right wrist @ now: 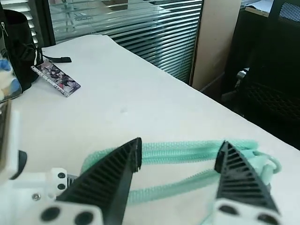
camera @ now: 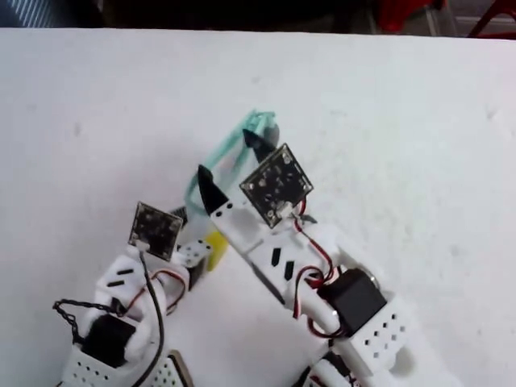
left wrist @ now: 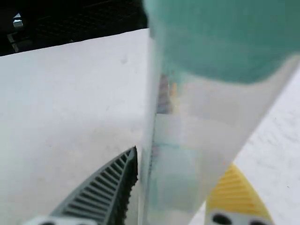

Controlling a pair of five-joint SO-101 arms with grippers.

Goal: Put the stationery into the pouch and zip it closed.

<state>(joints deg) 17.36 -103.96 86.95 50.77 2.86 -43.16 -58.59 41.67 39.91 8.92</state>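
Note:
The pouch (camera: 256, 122) is clear plastic with a teal zip edge and lies mid-table. My right gripper (camera: 229, 160) hovers over it, its black fingers open and spaced along the teal zip band (right wrist: 178, 152). In the right wrist view that gripper (right wrist: 180, 143) has the band between its fingers, not gripped. My left gripper (left wrist: 183, 159) is shut on the near end of the pouch (left wrist: 211, 42), with the grey finger (left wrist: 110, 190) on one side and the yellow finger (left wrist: 234, 192) on the other. A faint coloured shape (left wrist: 164, 93) shows through the clear wall; I cannot tell what it is.
The white table (camera: 403, 105) stretches wide on all sides of the arms. Far off in the right wrist view a black bag (right wrist: 18, 42) stands by a printed card (right wrist: 56, 79) near the table's edge, in front of window blinds.

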